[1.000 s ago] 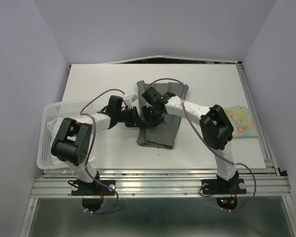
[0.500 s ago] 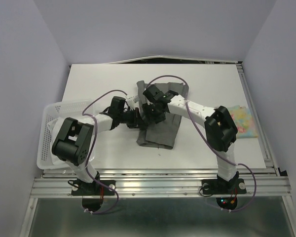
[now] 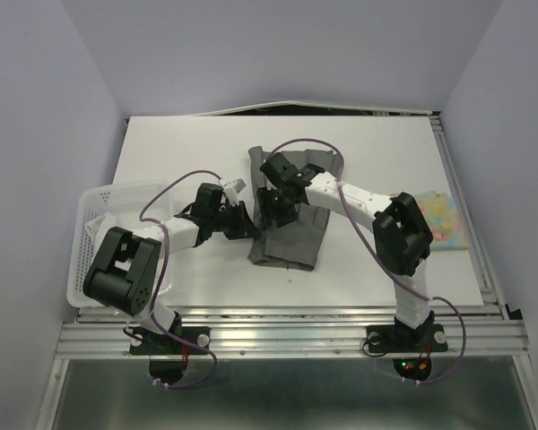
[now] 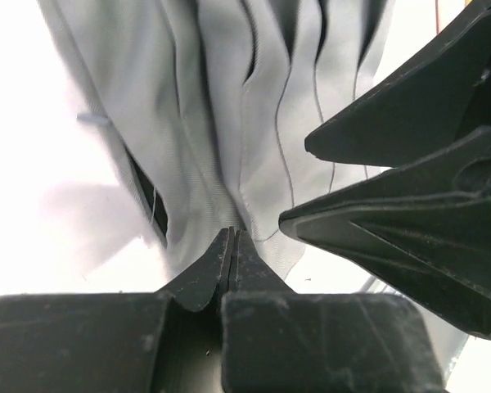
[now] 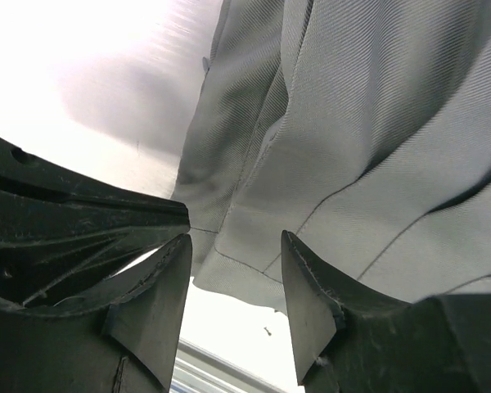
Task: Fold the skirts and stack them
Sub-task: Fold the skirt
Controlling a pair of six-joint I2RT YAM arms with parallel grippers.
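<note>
The grey pleated skirt (image 3: 294, 219) lies folded at the table's middle, and its pleats (image 4: 229, 123) fill the left wrist view. My left gripper (image 3: 244, 224) is at the skirt's left edge, jaws shut (image 4: 231, 235), with the cloth's corner gathered at their tips. My right gripper (image 3: 272, 210) hovers just beside it over the same edge. It is open (image 5: 235, 236) with nothing between its fingers, and the skirt's corner (image 5: 245, 270) lies below them. The floral skirt (image 3: 439, 219) rests at the right edge.
A white slatted basket (image 3: 82, 244) stands at the table's left edge, beside my left arm. The two grippers are very close together, and the right fingers (image 4: 393, 229) loom large in the left wrist view. A metal rail (image 3: 287, 313) runs along the table's near edge.
My left gripper has drawn slightly nearer. The right gripper has risen a little. The grey skirt keeps its shape.
</note>
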